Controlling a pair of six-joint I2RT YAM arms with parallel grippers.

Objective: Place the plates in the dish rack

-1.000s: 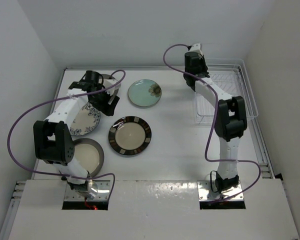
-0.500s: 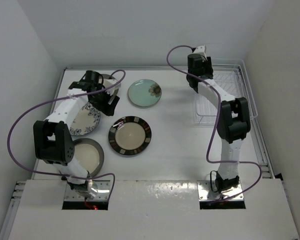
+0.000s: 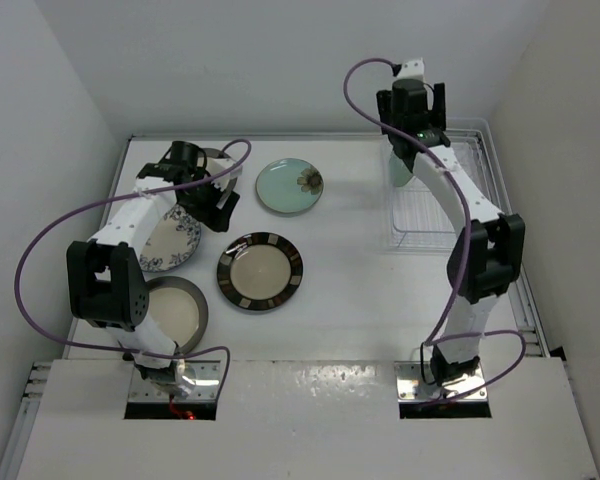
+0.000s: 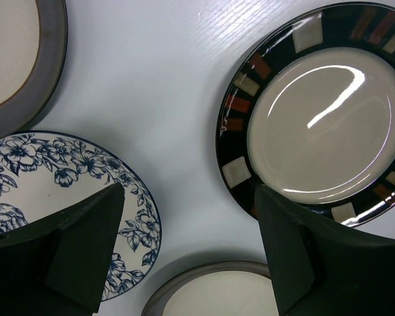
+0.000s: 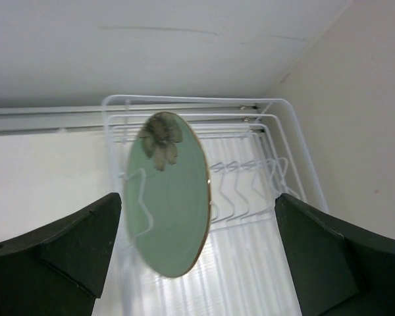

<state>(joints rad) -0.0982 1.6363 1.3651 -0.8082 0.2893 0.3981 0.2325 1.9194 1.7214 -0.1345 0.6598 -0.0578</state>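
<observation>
Rack at the far right of the table. Mint plate inside it, up on edge among the rods near the rack's left side, flower uppermost, outline a little blurred in the wrist view. Leans or stands straight: cannot tell.

Right gripper above the rack, spread wide. Fingers well out to either side of the mint plate, touching it nowhere in view. Grips nothing.

Left gripper likewise wide apart and empty. Hangs over bare table, floral plate beside one finger, striped plate beside the other.

Five plates flat on the table, all on its left half and middle:
- second mint plate toward the far edge, well apart from the rack
- striped plate near the centre
- floral plate left of it, partly under the left arm
- cream plate nearest the left arm's base, just beside the floral one
- second cream plate at the far left, mostly hidden by the left arm from above, part of its rim and centre in the wrist view
</observation>
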